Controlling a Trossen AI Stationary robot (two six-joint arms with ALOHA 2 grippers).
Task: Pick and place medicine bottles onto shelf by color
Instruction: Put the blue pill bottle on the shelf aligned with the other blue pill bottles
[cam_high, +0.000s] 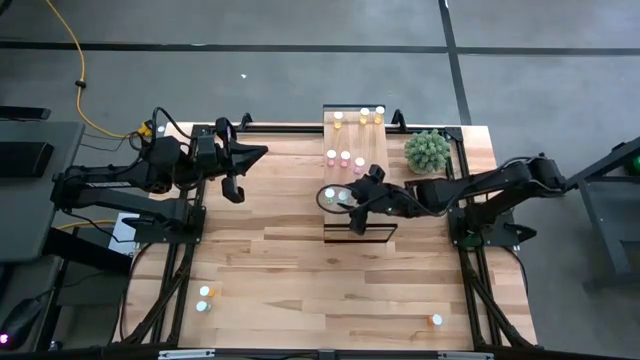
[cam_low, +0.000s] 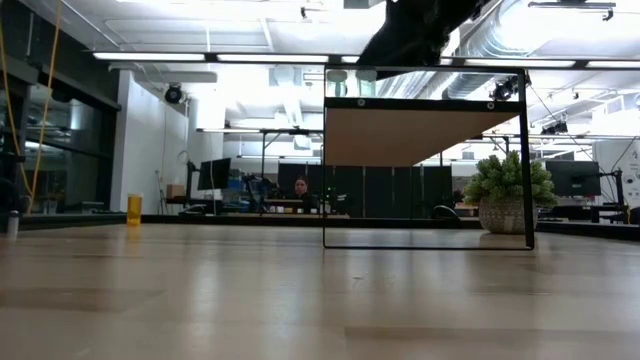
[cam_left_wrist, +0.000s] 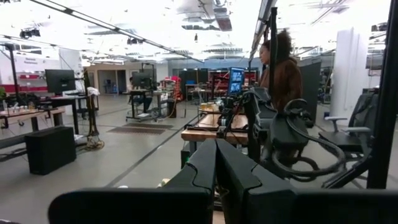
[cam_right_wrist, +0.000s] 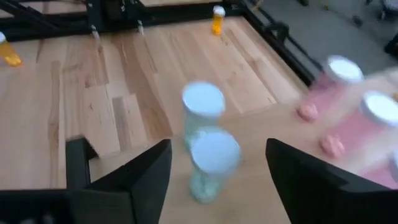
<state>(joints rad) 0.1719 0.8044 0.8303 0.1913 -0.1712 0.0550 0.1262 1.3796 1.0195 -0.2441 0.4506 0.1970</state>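
Two pale blue-green bottles (cam_right_wrist: 208, 158) stood upright, one just behind the other, on the top board of the shelf (cam_high: 345, 140). They kept their own patch, apart from the pink bottles (cam_high: 344, 158) beside them and well apart from the yellow and orange ones (cam_high: 364, 115) at the shelf's far end. That grouping looked deliberate: each colour gets its own stretch of the board.

The right gripper (cam_right_wrist: 217, 171) hung over the shelf with its fingers spread wide on either side of the nearer blue-green bottle. Neither finger touched it in the right wrist view, so the bottle stood on its own and seemed freshly let go.

Next to the shelf's far corner sat a small potted plant (cam_high: 428, 150). Away from the shelf, near the table's front edge, several bottles (cam_high: 204, 298) waited to be sorted, a cluster on the left and a single one (cam_high: 437, 320) on the right.

The left gripper (cam_left_wrist: 216, 171) waited well to the left of the shelf, raised above the table, its fingers pressed together with nothing between them. The left wrist view looked into the room, where a person in a brown top (cam_left_wrist: 281, 71) stood by a workbench.
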